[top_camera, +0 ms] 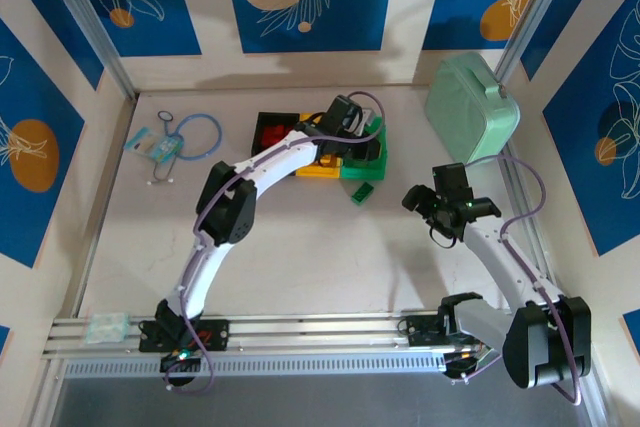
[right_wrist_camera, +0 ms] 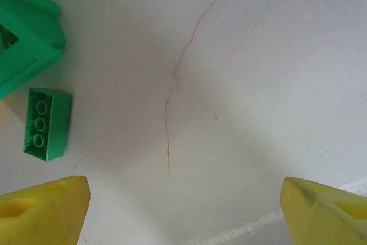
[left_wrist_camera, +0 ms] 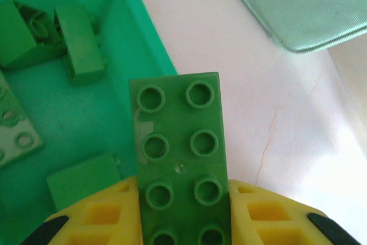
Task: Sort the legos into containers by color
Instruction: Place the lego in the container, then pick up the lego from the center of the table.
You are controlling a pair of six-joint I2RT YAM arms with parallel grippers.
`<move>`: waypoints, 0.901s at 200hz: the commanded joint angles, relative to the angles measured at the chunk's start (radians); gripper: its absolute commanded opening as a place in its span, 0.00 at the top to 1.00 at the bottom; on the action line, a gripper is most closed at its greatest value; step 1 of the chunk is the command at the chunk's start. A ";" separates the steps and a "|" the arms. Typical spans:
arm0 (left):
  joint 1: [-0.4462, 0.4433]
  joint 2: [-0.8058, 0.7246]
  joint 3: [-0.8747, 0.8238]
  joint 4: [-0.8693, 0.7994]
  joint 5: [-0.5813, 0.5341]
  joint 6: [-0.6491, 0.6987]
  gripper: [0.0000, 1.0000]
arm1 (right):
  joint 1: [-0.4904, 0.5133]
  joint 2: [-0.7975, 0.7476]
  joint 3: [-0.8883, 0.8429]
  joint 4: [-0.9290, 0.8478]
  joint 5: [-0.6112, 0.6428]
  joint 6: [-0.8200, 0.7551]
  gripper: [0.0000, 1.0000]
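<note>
One long green studded brick (left_wrist_camera: 180, 153) is pinched in the left jaws; move it right over the green plastic bin (left_wrist_camera: 140, 32). Right jaws gape wide.

The top external camera looks down from high behind the near edge of the table (top_camera: 300, 257), taking in its whole surface. The left wrist camera sits very close, facing down on the green bin (left_wrist_camera: 137, 44), a long green brick (left_wrist_camera: 179, 153) and a corner of the mint-green case (left_wrist_camera: 298, 4). The right wrist camera faces down at bare tabletop from near, catching the green bin (right_wrist_camera: 28, 55) at its corner and a loose green brick (right_wrist_camera: 47, 123) — the overhead view shares both, green bin (top_camera: 362, 170) and loose green brick (top_camera: 362, 193).
</note>
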 commanded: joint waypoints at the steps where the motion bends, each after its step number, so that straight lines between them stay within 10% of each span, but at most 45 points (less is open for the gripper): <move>1: 0.009 0.059 0.130 -0.083 0.057 -0.007 0.58 | -0.005 -0.022 -0.003 -0.027 -0.021 -0.011 0.13; 15: 0.008 0.065 0.164 -0.114 0.035 -0.001 0.38 | -0.005 -0.027 0.002 -0.033 -0.021 -0.011 0.13; 38: 0.008 0.022 0.133 -0.125 -0.026 0.012 0.32 | -0.005 -0.036 0.005 -0.038 -0.026 -0.011 0.13; 180: 0.003 -0.526 -0.631 0.193 -0.151 0.065 0.33 | 0.134 0.120 0.083 -0.005 -0.048 -0.053 0.14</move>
